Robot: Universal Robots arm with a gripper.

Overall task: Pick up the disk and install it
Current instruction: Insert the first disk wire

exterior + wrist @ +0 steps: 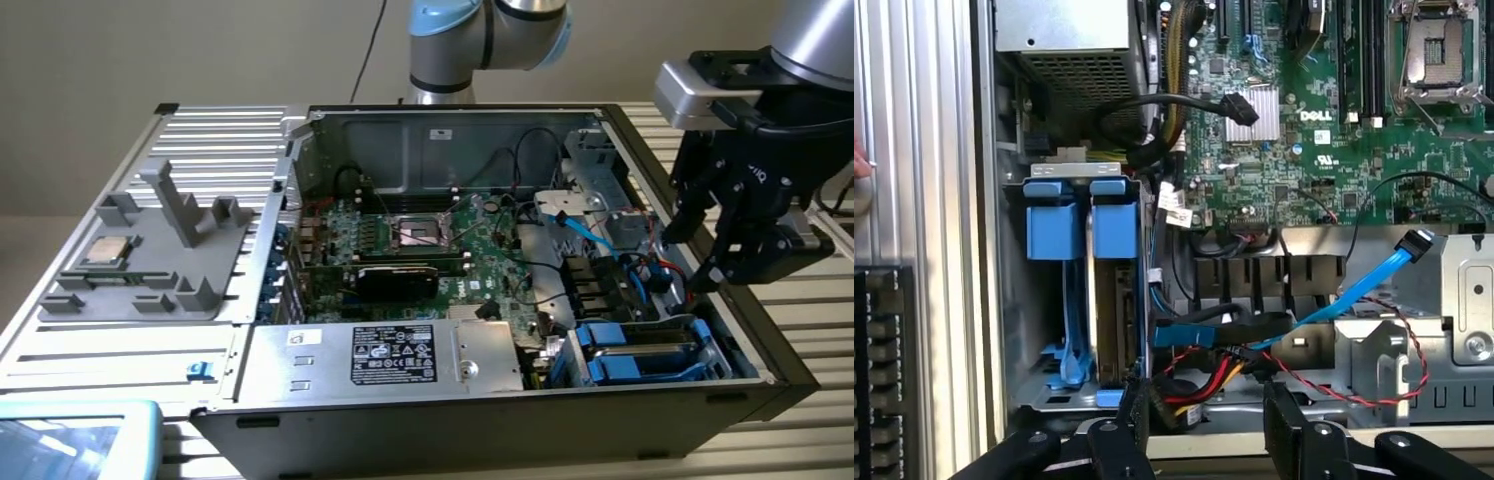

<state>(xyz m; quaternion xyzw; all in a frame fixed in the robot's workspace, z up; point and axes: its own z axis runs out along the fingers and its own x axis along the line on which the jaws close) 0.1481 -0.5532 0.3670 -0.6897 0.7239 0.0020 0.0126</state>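
Note:
The disk (643, 338) sits in the drive bay at the front corner of the open computer case (747, 330), on the exterior view's right, framed by its blue carrier bracket. In the wrist view the disk (1116, 300) stands edge-on in its slot, with a second blue bracket (1054, 225) beside it. My gripper (694, 258) hangs above the case's side wall, just past the bay, open and holding nothing. Its two black fingers (1129, 435) are spread wide in the wrist view, and the gripper (1209, 440) is apart from the disk.
A silver power supply (387, 355) with a black label fills the case's front. The green motherboard (427, 250) lies behind it. A blue data cable (1374, 280) and red and black wires (1344, 385) run near the bay. A grey fixture (147, 260) holding a CPU chip (107, 252) lies on the exterior view's left.

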